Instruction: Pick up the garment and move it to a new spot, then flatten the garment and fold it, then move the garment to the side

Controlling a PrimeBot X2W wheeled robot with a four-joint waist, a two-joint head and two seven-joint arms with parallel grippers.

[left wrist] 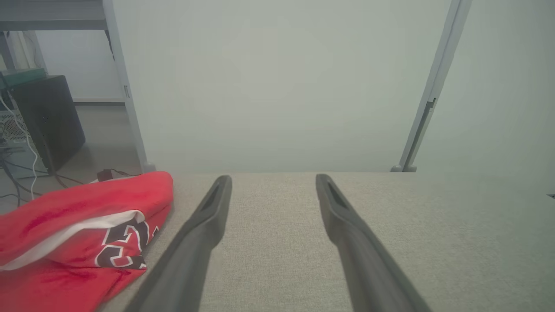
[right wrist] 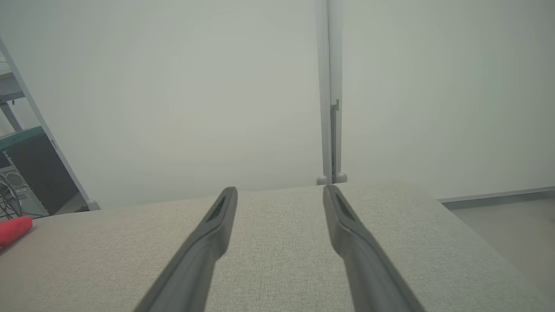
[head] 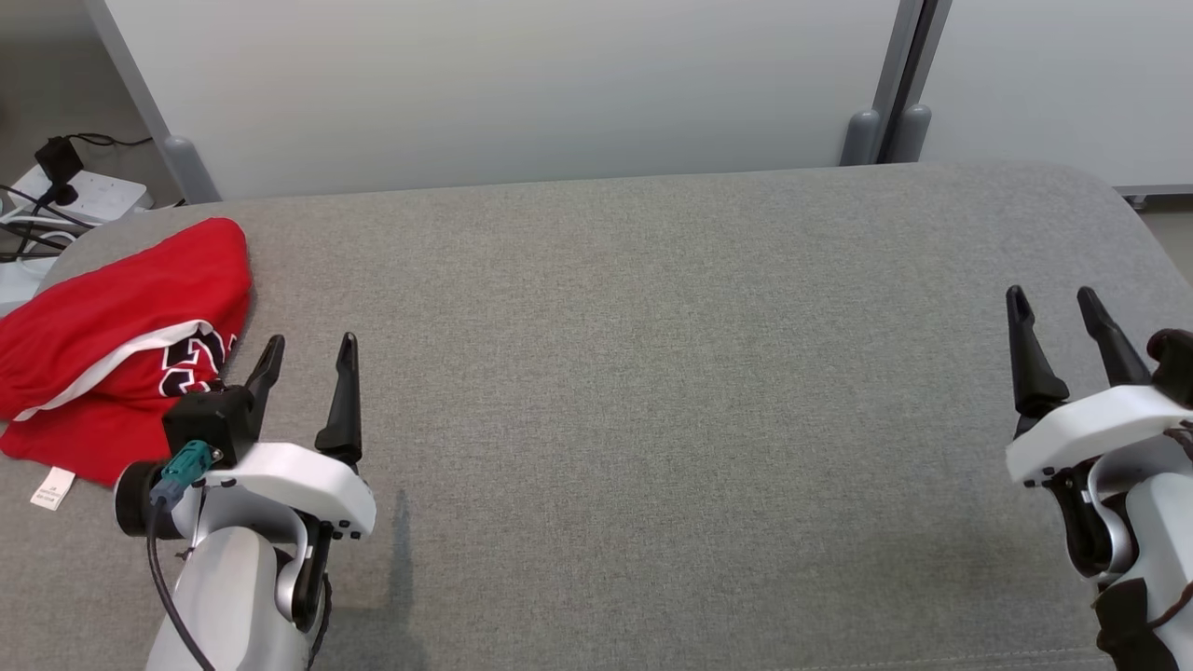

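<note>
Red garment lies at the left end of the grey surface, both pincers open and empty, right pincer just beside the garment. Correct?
Not quite. It is the left pincer that stands just beside the red garment; the right pincer is far across the grey surface. The head view shows this. Both are open and empty, as stated.
</note>
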